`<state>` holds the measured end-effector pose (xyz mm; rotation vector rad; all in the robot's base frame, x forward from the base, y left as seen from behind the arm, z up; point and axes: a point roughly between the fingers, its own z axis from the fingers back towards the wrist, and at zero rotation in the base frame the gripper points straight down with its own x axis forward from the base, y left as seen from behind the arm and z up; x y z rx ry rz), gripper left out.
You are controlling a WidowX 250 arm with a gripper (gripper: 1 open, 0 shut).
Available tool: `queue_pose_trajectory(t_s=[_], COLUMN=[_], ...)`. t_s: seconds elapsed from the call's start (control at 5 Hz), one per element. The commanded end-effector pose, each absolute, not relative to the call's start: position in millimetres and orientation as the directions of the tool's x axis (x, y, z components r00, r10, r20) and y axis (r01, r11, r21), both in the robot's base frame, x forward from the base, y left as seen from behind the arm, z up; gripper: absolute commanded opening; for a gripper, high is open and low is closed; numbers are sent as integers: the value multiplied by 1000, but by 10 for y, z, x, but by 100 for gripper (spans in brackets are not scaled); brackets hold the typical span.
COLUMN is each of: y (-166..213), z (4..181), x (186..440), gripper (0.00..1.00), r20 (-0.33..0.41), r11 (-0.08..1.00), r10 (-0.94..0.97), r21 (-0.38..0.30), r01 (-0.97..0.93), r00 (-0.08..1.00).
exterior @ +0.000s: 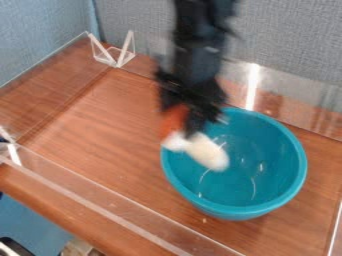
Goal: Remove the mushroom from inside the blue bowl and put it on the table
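Note:
The mushroom [190,142], orange-red cap and cream stem, hangs blurred over the left rim of the teal-blue bowl [254,180], clear of the bowl's floor. My gripper [185,118] is shut on the mushroom from above, its black arm smeared by motion. The bowl sits at the right front of the wood-grain table [94,110], and nothing else lies inside it.
Low clear acrylic walls [80,205] run along the table's edges. A small white wire stand [112,47] sits at the back left corner. Bare wood stretches to the left of the bowl.

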<state>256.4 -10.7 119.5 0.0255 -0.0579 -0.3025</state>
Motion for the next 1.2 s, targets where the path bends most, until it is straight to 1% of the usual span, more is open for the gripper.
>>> queue_pose_trajectory(t_s=[0.0,0.2,0.4,0.6,1.0], y=[363,638,671,664,667], z=[1305,1132,931,769,612], x=[2546,2463,2440,2448,2458], gripper=[0,0,0,0,0], r20=[92,61,27,-2,-32], r11=[972,979,978,975,974], r10=[-234,-199,-206,-217,-218], r21=[57,49,52,56,62], r01=[229,197,204,216,220], r00=[968,978,978,976,975])
